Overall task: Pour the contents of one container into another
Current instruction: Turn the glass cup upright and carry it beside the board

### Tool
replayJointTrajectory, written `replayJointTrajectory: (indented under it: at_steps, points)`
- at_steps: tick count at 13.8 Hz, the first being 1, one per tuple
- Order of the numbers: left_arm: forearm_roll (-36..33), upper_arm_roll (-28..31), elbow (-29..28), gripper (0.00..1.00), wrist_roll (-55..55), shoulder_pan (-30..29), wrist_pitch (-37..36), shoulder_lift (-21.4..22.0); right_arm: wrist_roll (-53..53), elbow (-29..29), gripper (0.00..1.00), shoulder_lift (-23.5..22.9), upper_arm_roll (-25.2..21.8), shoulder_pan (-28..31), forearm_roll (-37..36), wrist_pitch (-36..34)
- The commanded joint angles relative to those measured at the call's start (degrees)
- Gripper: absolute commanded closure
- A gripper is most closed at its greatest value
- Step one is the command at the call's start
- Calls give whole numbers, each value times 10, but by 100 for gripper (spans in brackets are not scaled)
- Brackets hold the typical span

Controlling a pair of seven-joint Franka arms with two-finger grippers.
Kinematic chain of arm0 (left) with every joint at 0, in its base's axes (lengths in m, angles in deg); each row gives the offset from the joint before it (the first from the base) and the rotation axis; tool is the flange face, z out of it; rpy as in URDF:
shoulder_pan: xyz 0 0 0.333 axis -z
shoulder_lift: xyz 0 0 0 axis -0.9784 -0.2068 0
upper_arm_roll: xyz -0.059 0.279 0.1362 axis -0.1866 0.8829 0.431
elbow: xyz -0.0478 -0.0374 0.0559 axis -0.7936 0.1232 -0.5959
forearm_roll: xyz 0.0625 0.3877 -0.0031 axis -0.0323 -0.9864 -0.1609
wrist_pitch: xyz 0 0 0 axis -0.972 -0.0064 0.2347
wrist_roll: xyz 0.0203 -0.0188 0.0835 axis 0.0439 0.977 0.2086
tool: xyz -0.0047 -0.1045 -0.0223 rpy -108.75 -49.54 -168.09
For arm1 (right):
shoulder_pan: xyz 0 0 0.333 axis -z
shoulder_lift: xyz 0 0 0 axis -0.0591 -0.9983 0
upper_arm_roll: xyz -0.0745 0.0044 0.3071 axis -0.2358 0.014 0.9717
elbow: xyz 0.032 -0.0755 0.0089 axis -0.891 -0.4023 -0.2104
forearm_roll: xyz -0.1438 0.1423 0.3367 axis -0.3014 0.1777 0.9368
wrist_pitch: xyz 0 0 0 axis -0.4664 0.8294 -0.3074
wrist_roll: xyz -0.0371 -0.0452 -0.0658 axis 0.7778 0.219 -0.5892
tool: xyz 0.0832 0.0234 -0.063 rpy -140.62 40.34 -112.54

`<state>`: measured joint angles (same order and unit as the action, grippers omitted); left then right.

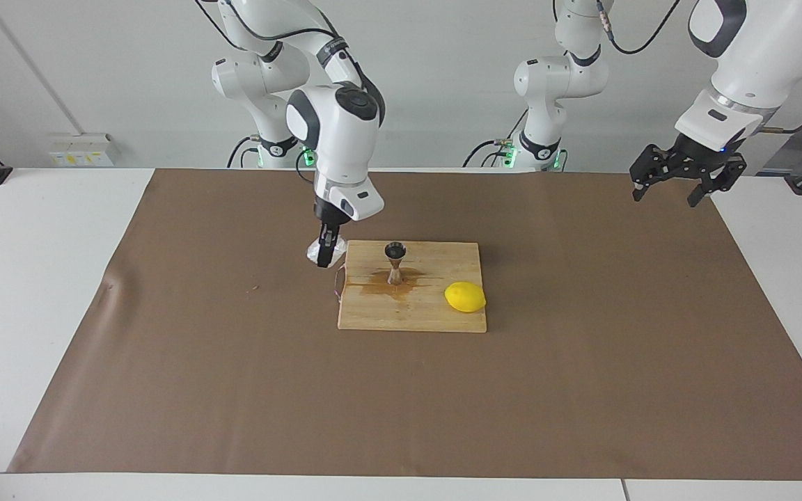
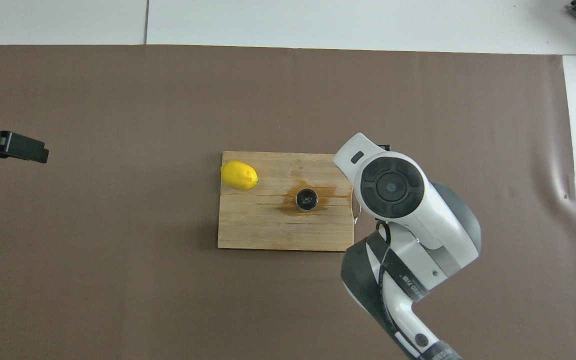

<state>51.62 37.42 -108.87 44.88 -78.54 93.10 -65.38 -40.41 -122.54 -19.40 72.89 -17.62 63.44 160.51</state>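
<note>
The steel hourglass jigger [image 1: 395, 263] [image 2: 307, 199] stands upright on the wooden cutting board [image 1: 429, 316] [image 2: 263, 227], in a brown spill stain. My right gripper [image 1: 326, 256] is shut on the small translucent-white textured cup [image 1: 319, 252], held upright well above the brown mat beside the board's edge, toward the right arm's end. In the overhead view the right arm's wrist hides the cup and gripper. My left gripper [image 1: 676, 182] [image 2: 15, 147] hangs open high over the mat's edge at the left arm's end, waiting.
A yellow lemon [image 1: 465, 297] [image 2: 239, 175] lies on the board toward the left arm's end. A thin wire loop [image 1: 337, 284] sticks out of the board's edge beside the cup. The brown mat [image 1: 234, 390] covers most of the white table.
</note>
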Motion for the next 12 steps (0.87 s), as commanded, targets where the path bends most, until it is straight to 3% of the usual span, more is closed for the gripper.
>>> replayJointTrajectory:
  at_steps: [1,8,12]
  points:
    - [-4,4,-4,0,-9,5,7,1,-70,-32,94,7,6,53,72,38]
    - [-2,3,-4,0,-10,5,7,1,-254,-118,94,23,6,155,257,93]
    - [-3,3,-4,0,-10,5,8,1,-369,-147,94,22,5,195,315,100]
